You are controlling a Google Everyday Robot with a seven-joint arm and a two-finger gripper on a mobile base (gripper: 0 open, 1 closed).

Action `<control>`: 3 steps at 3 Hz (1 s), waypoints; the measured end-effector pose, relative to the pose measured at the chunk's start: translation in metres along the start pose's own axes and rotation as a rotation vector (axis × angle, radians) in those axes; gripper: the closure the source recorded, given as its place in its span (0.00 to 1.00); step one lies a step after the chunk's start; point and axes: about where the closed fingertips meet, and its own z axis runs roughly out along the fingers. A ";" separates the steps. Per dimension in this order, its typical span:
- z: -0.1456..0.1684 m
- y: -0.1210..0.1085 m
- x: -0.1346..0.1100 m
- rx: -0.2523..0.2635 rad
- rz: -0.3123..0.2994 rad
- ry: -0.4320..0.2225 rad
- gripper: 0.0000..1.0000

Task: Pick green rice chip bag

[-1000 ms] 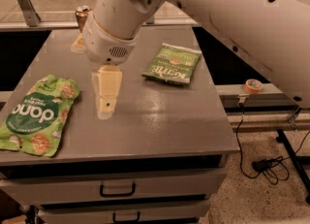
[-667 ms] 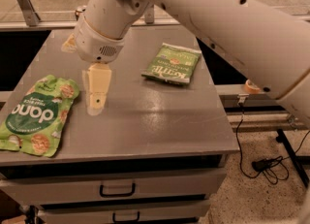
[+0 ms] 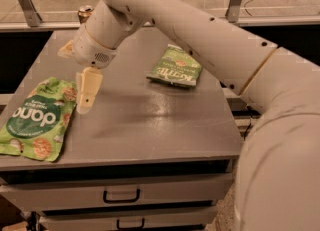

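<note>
The green rice chip bag (image 3: 35,119) lies flat at the left front corner of the grey table (image 3: 150,120), bright green with a dark green circle, white lettering and tan rice-cake pictures. Its near end reaches the table's front edge. My gripper (image 3: 86,94) hangs from the white arm just right of the bag's upper right corner, pointing down, its tip close above the table top beside the bag. It holds nothing.
A smaller, darker green Kettle chip bag (image 3: 176,68) lies at the back right of the table. A drink can (image 3: 85,13) stands at the back left edge. Drawers with handles (image 3: 120,195) sit below the front edge.
The arm has swung left across the table, bringing the gripper from the middle to just beside the rice chip bag. The bags have not moved.
</note>
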 end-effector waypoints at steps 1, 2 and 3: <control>0.027 -0.017 0.017 0.009 0.077 -0.050 0.00; 0.048 -0.028 0.032 0.023 0.161 -0.098 0.00; 0.060 -0.032 0.043 0.026 0.247 -0.133 0.18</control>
